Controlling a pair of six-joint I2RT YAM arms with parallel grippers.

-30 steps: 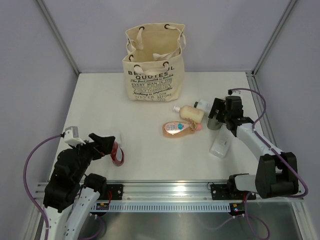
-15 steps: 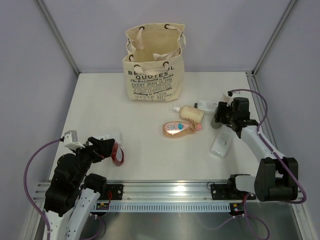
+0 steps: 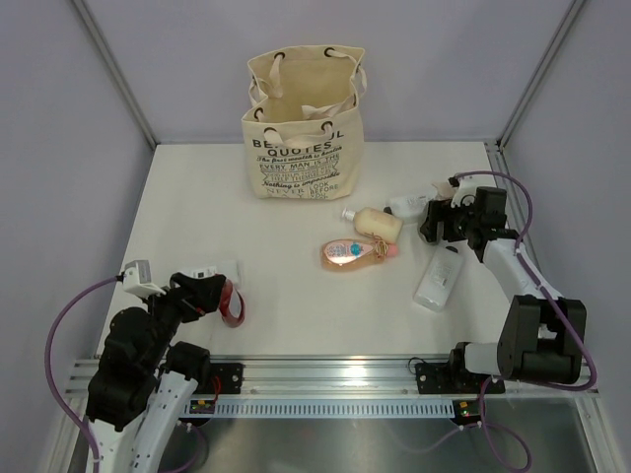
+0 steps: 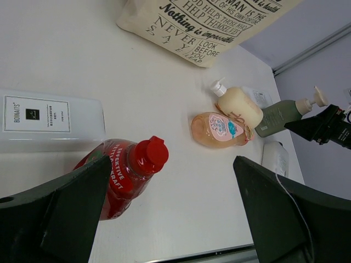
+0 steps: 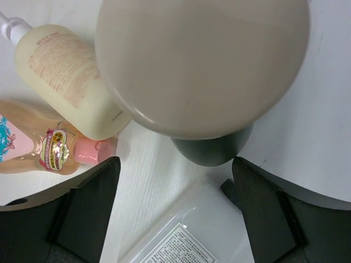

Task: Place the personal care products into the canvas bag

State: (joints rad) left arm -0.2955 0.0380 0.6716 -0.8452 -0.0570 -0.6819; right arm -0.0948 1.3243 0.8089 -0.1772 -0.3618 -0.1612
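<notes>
Top external view: we count seven care products on the counter (image 3: 296,325), all outside the canvas bag (image 3: 303,138), which stands at upper middle with its lettering facing us. Right of centre, the beige bottle (image 3: 380,224) lies with its pump toward the upper left. The pink-orange bottle (image 3: 353,252) lies just below it, cap to the right, and a small white bottle (image 3: 406,204) lies just beyond. A flat white tube (image 3: 438,280) lies lower right, long axis nearly up and down the frame. The right hand (image 5: 176,160) is spread wide, a finger on each side of the grey-green bottle (image 5: 211,148), whose beige cap points at that wrist's lens; we cannot tell whether they touch. At lower left, the left hand (image 4: 173,160), also wide, hovers over the red bottle (image 4: 118,172), cap pointing upper right, beside one flat white box (image 4: 49,118).
</notes>
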